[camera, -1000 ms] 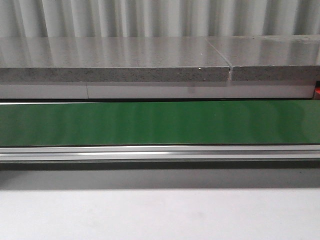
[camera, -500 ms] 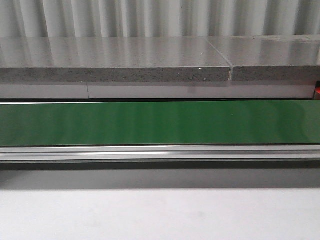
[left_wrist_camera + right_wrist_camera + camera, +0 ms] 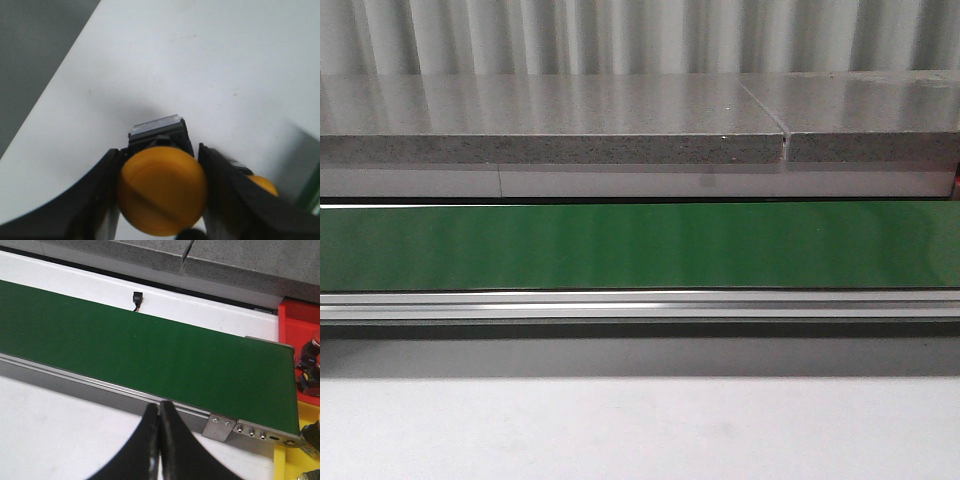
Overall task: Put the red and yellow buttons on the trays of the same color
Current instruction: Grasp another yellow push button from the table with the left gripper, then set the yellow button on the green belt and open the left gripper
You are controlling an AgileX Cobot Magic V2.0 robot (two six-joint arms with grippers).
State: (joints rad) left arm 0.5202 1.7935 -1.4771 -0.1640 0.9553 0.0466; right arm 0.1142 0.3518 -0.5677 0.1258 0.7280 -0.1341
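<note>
Carry step, by my reading. Left gripper (image 3: 162,200) clamped on yellow button (image 3: 162,191) above white worktop (image 3: 200,60). Right gripper (image 3: 160,440) fingers together, empty, near belt (image 3: 150,355). Next: release over yellow tray (image 3: 300,460), beyond belt's end.

The yellow button (image 3: 162,190) hides its own base. Beside the green belt (image 3: 150,347), the red tray (image 3: 299,320) and yellow tray (image 3: 295,460) are cut off.
</note>
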